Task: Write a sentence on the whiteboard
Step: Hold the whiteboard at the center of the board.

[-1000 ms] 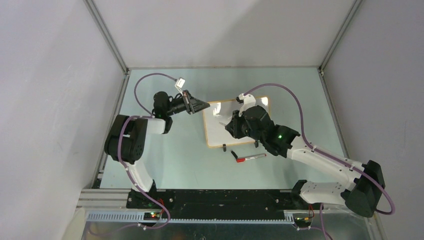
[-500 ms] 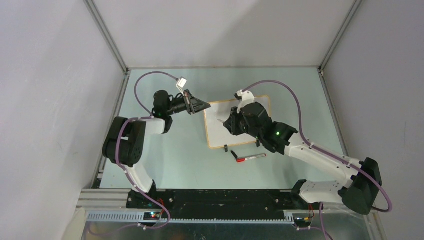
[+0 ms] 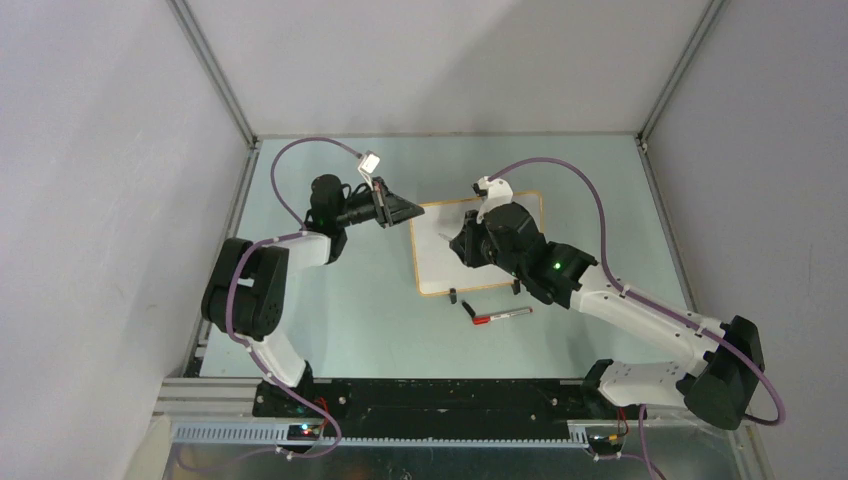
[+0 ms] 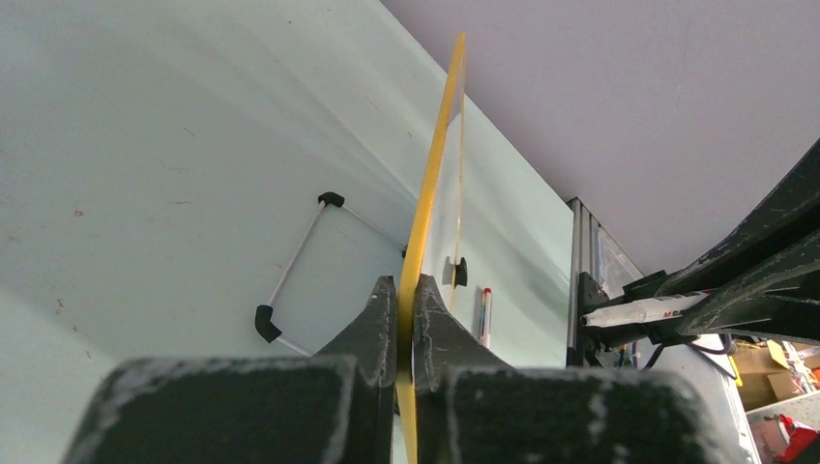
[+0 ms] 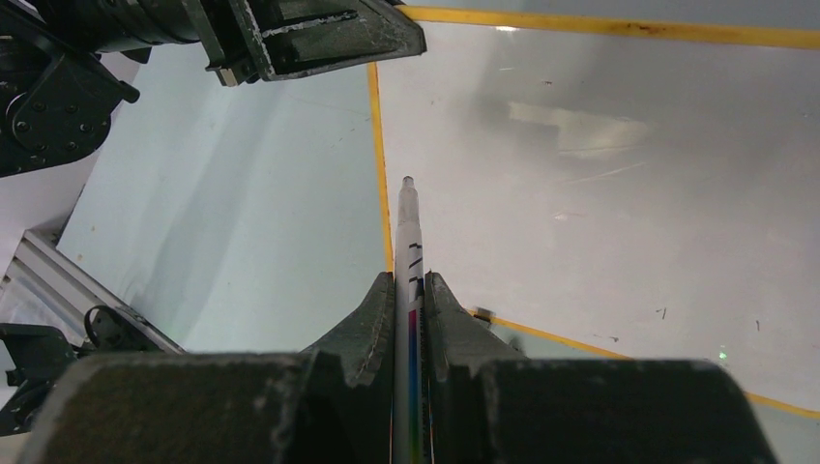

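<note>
On matte green table [image 3: 330,300], left tool [image 3: 412,211] pinches the glossy, thin-framed whiteboard [image 3: 437,268].

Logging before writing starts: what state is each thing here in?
whiteboard: blank, left edge clamped.
left gripper: jaws shut on whiteboard.
right gripper: jaws shut on marker.
marker: uncapped, tip over whiteboard.
red-capped marker: lying loose on table.

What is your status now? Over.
Left gripper shut on board edge. Right gripper shut on marker, tip over board. Board blank where visible. Spare pen lies near board.
</note>
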`<action>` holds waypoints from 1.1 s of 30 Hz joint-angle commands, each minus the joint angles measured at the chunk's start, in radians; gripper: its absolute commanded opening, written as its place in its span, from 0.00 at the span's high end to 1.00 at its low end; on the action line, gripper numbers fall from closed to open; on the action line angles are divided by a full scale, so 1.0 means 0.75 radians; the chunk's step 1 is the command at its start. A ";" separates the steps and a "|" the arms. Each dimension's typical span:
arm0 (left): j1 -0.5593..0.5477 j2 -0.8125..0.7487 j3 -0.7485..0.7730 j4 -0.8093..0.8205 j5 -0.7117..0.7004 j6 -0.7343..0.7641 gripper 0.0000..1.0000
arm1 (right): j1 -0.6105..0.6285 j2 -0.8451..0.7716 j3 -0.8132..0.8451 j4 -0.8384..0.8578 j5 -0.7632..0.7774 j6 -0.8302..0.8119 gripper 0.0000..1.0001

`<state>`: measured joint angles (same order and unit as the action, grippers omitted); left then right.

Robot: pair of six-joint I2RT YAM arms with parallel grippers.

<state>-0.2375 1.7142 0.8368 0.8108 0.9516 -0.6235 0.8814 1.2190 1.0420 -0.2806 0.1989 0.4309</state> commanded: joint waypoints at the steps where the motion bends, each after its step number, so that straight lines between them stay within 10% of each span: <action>1: -0.008 -0.040 0.026 -0.139 -0.126 0.142 0.98 | -0.029 -0.051 0.051 -0.024 -0.012 0.091 1.00; 33: -0.020 -0.070 -0.002 -0.120 -0.182 0.147 0.96 | 0.047 -0.023 0.034 0.026 0.089 -0.032 1.00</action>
<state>-0.2504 1.6806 0.8410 0.7403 0.9150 -0.5858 0.9028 1.1770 1.0420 -0.3141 0.2405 0.4465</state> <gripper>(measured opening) 0.047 0.154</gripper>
